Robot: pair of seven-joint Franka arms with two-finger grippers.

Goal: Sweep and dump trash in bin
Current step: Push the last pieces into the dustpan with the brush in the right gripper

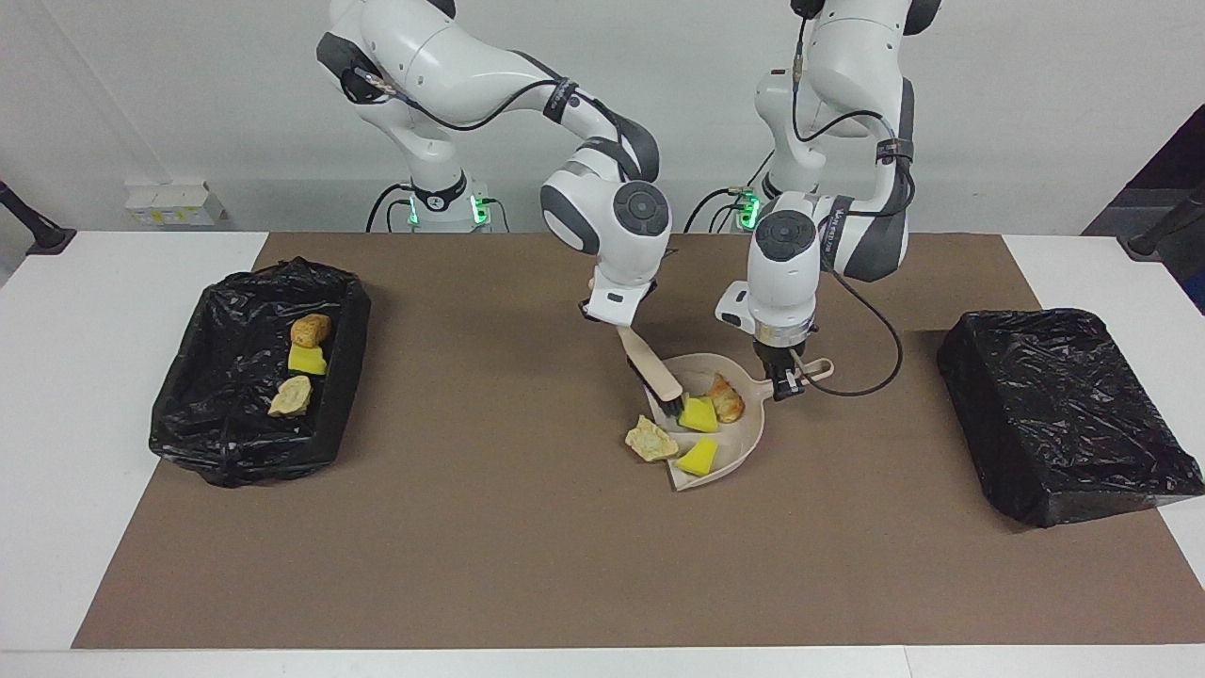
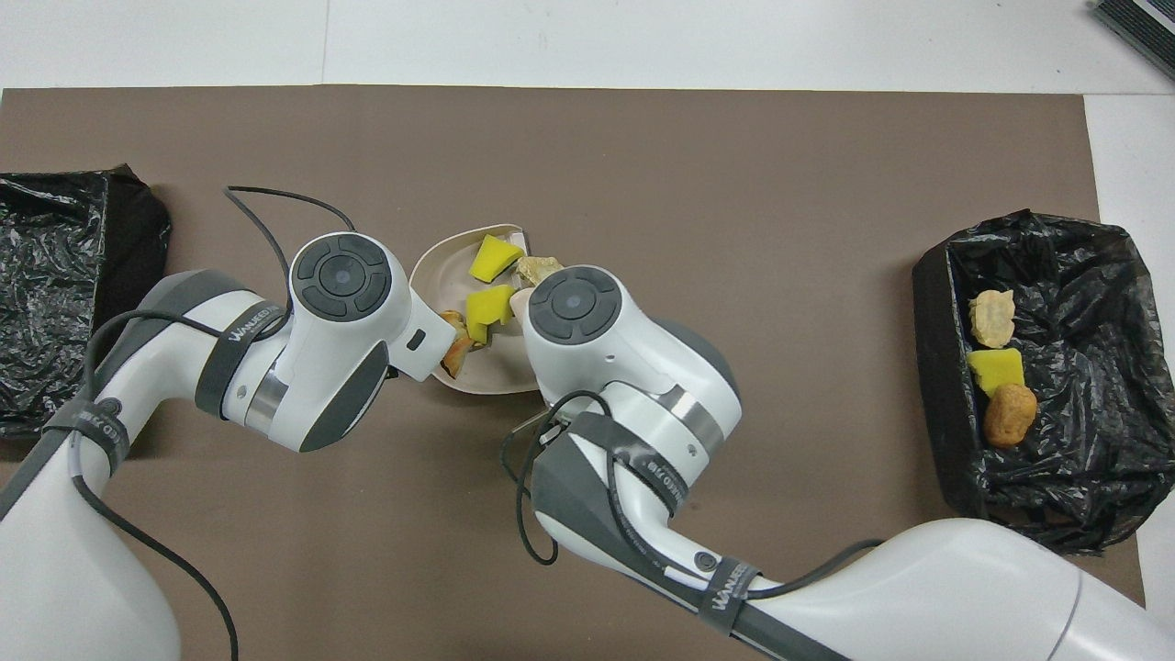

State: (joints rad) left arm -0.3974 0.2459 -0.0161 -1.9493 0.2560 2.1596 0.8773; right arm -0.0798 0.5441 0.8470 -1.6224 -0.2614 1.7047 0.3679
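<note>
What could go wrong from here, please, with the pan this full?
1. The beige lump sits at the dustpan lip, not clearly inside; the brush in the right gripper could push it past the edge.
2. A yellow wedge lies by the open lip and may slide off when the left gripper lifts the handle toward the bin.

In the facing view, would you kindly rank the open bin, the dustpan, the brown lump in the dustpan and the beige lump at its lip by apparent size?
1. Open bin
2. Dustpan
3. Beige lump and brown lump: they look alike, so I won't rank them.
</note>
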